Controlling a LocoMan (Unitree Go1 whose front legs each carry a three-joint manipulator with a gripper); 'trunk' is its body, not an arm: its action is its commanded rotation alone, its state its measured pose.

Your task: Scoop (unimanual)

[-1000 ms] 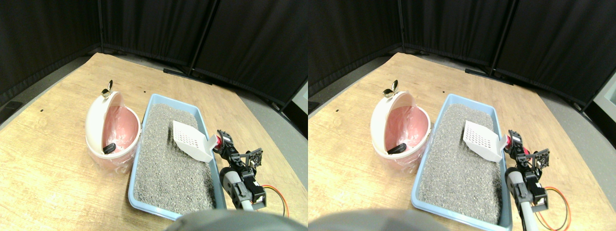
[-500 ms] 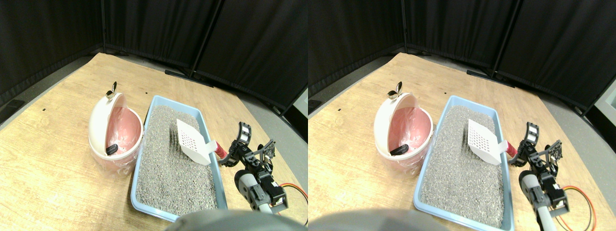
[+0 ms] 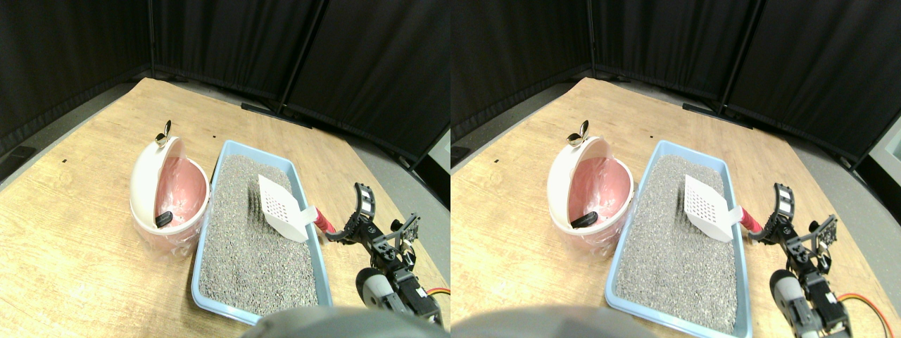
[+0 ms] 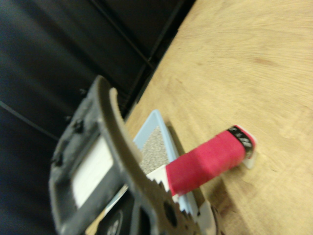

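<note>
Scanning left to right, I see pink bin (image 3: pixel 169 201), blue litter tray (image 3: pixel 211 232), white scoop (image 3: pixel 281 208) resting on the litter with its red handle (image 3: pixel 324 220) poking over the right rim toward my right gripper (image 3: pixel 355 222), jaws spread wide, empty, just beside the handle end.

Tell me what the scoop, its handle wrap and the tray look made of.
Scoop: likely white plastic, thin, matte, with punched holes. Handle wrap: seemingly red cloth-like tape, dull, with faint texture in the wrist view. Tray: probably light blue plastic, with a smooth moulded rim.
</note>
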